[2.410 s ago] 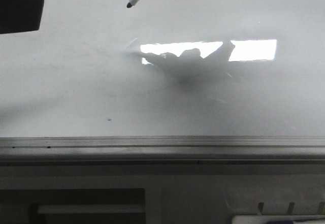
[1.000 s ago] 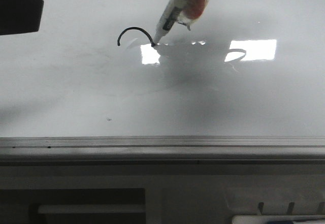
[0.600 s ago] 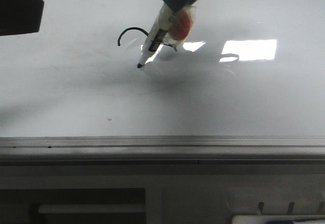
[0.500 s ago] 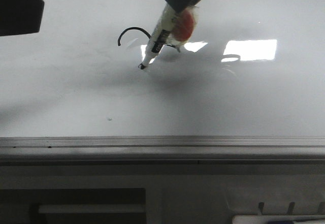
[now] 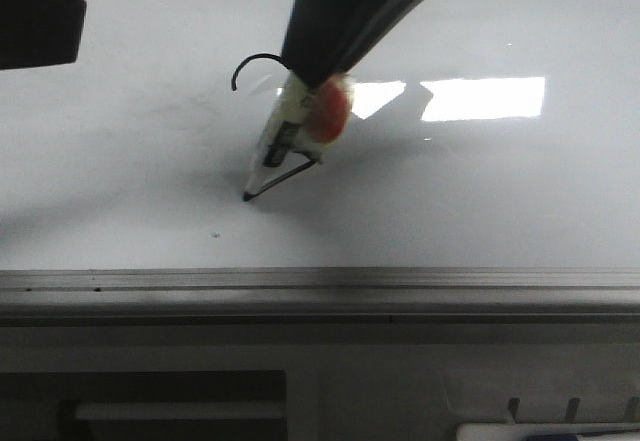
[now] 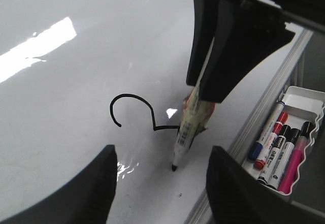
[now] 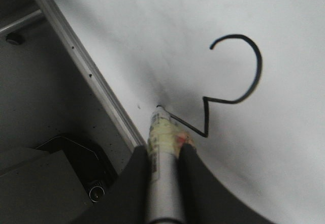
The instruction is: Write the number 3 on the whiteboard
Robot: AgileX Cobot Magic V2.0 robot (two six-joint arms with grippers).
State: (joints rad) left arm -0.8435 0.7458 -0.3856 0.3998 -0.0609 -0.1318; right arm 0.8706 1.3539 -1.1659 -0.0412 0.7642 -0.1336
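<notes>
The whiteboard [image 5: 500, 191] lies flat and glossy. On it is a thin black line, the number 3 [image 5: 255, 58]: a rounded top curve, a sharp middle point and a straight stroke running toward the ledge. It also shows in the left wrist view [image 6: 134, 98] and the right wrist view [image 7: 254, 61]. My right gripper [image 5: 312, 76] is shut on a marker [image 5: 280, 141] whose tip touches the board at the line's end. The marker sits between the fingers in the right wrist view [image 7: 162, 168]. My left gripper [image 6: 160, 183] is open and empty, hovering just short of the marker [image 6: 185, 132].
A grey metal ledge [image 5: 400, 286] runs along the board's near edge. A tiny dark speck [image 5: 215, 233] lies just beyond the marker tip. A white tray [image 6: 304, 97] with several spare markers sits past the ledge. A dark part of the left arm [image 5: 35, 16] is at the upper left.
The right gripper has moved the marker toward the ledge. The line has grown from the top curve alone to include the angular middle point and a lower stroke.
</notes>
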